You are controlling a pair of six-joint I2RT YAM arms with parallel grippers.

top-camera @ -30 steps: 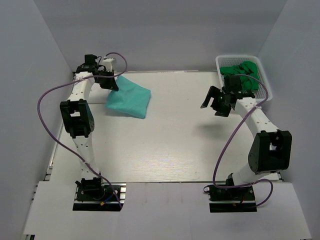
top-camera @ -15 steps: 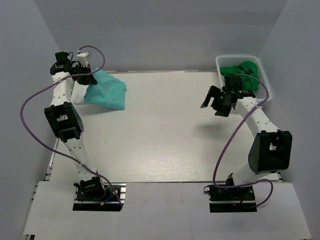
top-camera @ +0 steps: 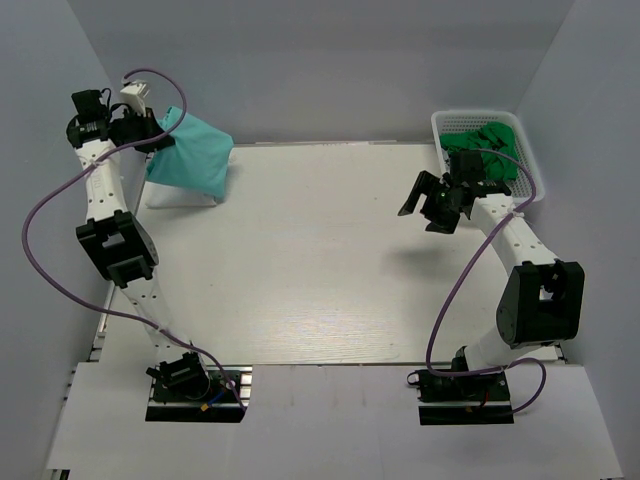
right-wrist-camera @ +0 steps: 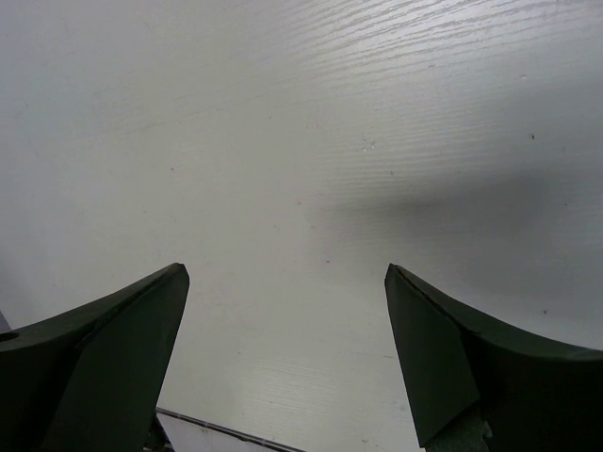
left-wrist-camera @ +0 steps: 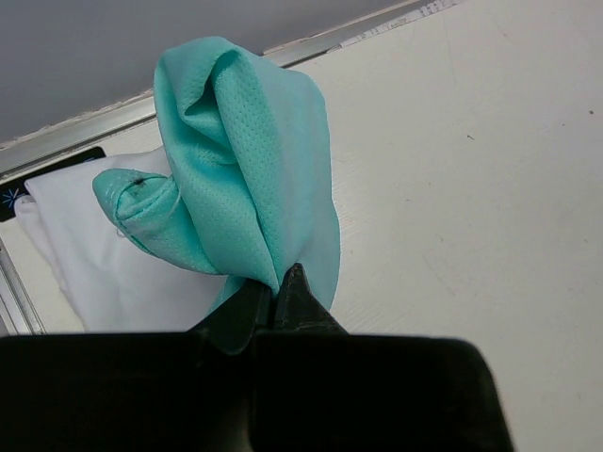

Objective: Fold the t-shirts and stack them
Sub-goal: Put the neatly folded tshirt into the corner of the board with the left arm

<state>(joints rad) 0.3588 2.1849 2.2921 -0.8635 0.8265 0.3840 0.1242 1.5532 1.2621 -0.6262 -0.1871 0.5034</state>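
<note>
My left gripper (left-wrist-camera: 279, 287) is shut on a folded teal t-shirt (left-wrist-camera: 247, 160), which hangs bunched from its tips. In the top view the teal t-shirt (top-camera: 192, 152) hangs at the table's far left corner, just above a white t-shirt (top-camera: 177, 193) that lies flat there. The left wrist view shows that white t-shirt (left-wrist-camera: 94, 254) under and left of the teal one. My left gripper (top-camera: 152, 137) is raised near the back wall. My right gripper (top-camera: 425, 205) hovers open over bare table at the right, nothing between its fingers (right-wrist-camera: 122, 348).
A white mesh basket (top-camera: 530, 160) at the back right corner holds bright green t-shirts (top-camera: 485, 143). The table's back rail (left-wrist-camera: 75, 137) runs behind the white shirt. Grey walls close the left, back and right sides.
My left arm has carried the teal t-shirt left and back, from the table's left part to above the white shirt in the corner. The right arm has stayed put.
</note>
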